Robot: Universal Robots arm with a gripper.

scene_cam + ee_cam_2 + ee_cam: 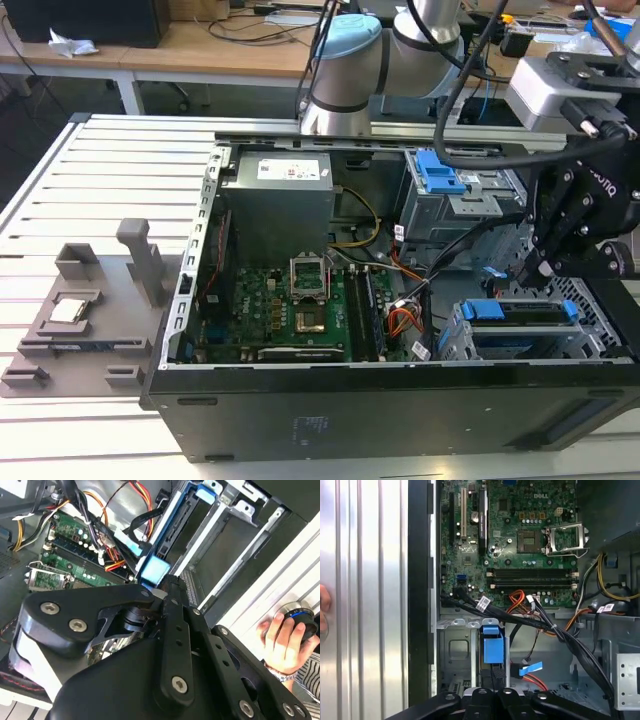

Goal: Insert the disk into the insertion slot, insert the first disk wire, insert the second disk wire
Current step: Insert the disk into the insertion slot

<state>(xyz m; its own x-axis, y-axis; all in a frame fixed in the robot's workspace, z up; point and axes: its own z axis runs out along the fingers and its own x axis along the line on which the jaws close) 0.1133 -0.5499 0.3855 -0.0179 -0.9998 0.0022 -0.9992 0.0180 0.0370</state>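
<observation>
The disk (520,313) lies inside the insertion slot (452,338). Its bright blue plastic frame shows at both ends of the silver-grey, perforated sheet-metal bay, so it looks seated. The tool (538,268) hangs by the slot's back side, toward the end away from the green motherboard (300,300). In the first wrist view the tool (492,694) points at a glossy blue plastic block (493,650) just ahead of it, with something small and black between them. The tool is closed, but I cannot tell whether it is gripping anything thin. The likeliest trouble is snagging. A bundle of thin, limp black wires (555,630), with orange and red ones alongside, crosses right beside the slot, and the tool's broad black linkage could hook or drag them if it shifts sideways. A plug pressed in askew would probably jam or bend, since plug and disk edge are rigid with little give. The slot's thin stamped walls also look sharp enough to scuff wire insulation. Well apart from the slot, past the case wall and the ribbed aluminium counter (90,190), a hand (285,637) rests on a round black knob (300,616). It seems clear of the tool.
</observation>
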